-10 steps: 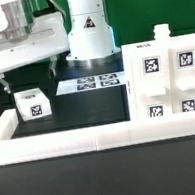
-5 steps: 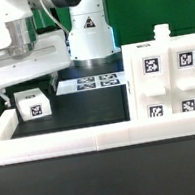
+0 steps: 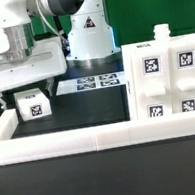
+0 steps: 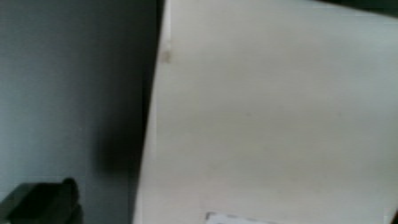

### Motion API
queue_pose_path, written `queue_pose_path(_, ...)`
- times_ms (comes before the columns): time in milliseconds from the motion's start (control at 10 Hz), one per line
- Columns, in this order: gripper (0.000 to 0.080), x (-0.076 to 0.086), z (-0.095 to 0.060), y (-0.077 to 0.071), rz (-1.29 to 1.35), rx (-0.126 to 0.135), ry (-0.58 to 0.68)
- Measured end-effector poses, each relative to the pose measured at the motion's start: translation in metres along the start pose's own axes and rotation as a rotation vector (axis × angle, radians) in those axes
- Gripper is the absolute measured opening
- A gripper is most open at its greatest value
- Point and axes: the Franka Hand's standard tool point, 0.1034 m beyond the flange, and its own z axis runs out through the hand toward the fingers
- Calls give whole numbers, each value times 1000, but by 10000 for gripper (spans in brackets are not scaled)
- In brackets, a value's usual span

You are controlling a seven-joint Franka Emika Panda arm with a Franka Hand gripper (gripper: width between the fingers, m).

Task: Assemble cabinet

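Straddling the small block (image 3: 31, 106), the end effector (image 3: 30, 95) leaves gaps at both edges.

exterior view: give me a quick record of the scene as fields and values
gripper: two-finger gripper, open, a finger on either side of the block
small part: small white plastic block with a black-and-white tag, on the black table
large parts: white tagged cabinet parts, grouped at the exterior view's right
marker board, flat, beyond the block
contact: none
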Motion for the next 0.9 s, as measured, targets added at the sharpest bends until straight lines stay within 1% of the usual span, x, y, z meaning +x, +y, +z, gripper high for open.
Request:
queue_pose_path(200, 556, 0, 0, -1, 1, 2, -1)
queue_pose_path(700, 560, 2, -1, -2, -1, 4, -1)
queue_pose_path(800, 560, 10, -17, -6, -11, 9, 5)
queue_pose_path(900, 560, 19, -36, -12, -17, 2, 21)
